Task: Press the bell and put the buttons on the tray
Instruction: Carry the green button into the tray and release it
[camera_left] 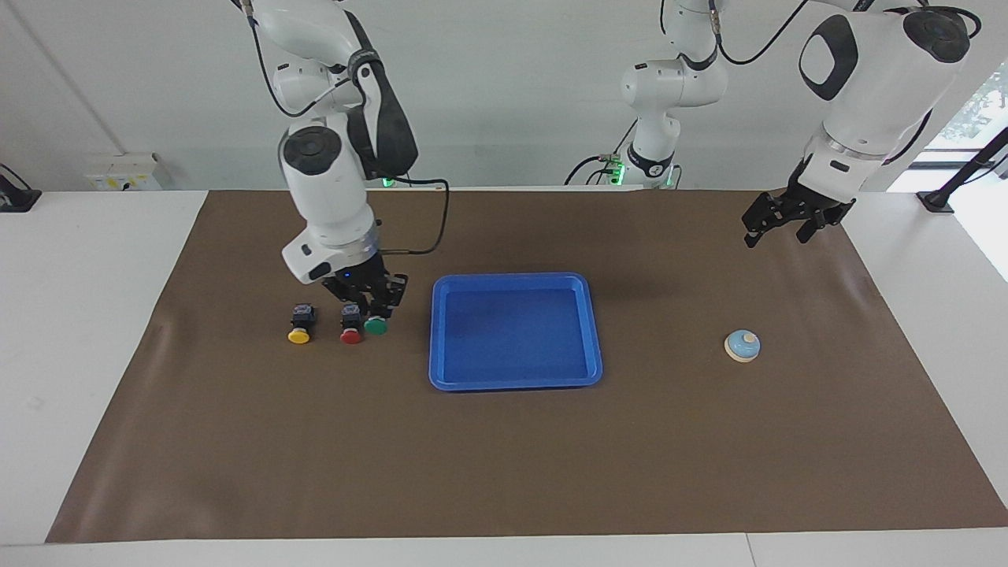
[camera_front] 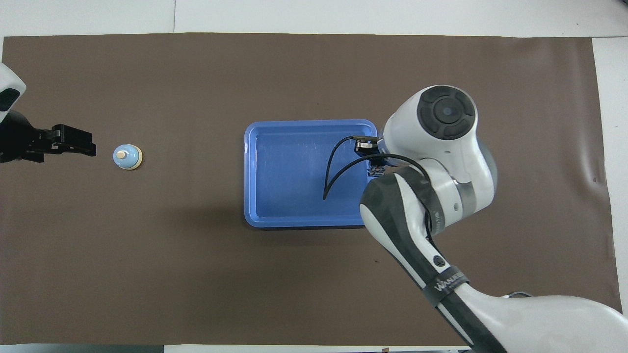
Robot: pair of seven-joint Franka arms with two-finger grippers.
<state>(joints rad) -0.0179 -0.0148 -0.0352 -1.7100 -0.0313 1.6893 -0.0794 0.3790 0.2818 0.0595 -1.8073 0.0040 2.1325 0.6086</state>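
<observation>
I am carrying the green button [camera_left: 376, 324], clenched in my right gripper [camera_left: 372, 309], above the edge of the tray [camera_left: 512, 382]. Next I judge it needs releasing onto the tray. My left gripper [camera_left: 778, 226] is waiting, fingers spread, near the bell [camera_left: 743, 345].

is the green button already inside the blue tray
No, the green button hangs in the right gripper over the edge of the tray, which holds nothing.
</observation>
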